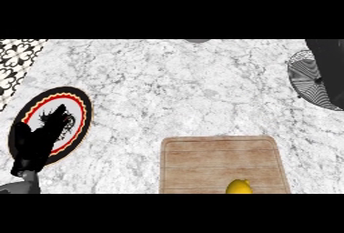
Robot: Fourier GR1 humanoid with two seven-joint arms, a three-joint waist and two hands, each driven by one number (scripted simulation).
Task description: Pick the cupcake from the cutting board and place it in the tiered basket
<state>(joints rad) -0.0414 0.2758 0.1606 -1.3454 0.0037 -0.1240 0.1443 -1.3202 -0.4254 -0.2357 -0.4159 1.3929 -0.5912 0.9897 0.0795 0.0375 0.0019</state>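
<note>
While the head view looks steeply down at the counter, findings are as follows.

Counter: marble counter (pixel 174 86), grey-white veined, fills most of view.

Cutting board: wooden cutting board (pixel 222 161), lower centre-right, planks running across; its near edge is cut by lower limit of view.

Cupcake: cupcake (pixel 238 187) w/ yellow top sits on board at its near edge, right of board's middle. Only upper part shows; base cut off. Nothing touching it.

Tiered basket: tiered basket (pixel 316 75) at right edge, upper part of view; dark wire mesh w/ dark upright part. Partly out of view; tiers can't be told apart. Well apart from cupcake.

Plate: round plate (pixel 79 102) at left, black rim, red-and-yellow wavy band, white centre w/ dark pattern.

Left hand: left hand (pixel 37 143) at lower left, over plate's near-left part, fingers straight and pointing up-right, close together, holding nothing. Whether it touches plate: can't tell. Grey forearm (pixel 17 186) enters at bottom-left corner.

Right hand: does not show in view.

Other: patterned black-and-white surface (pixel 17 59) at upper-left corner; small grey item (pixel 197 40) at top edge, too little visible to identify.
</note>
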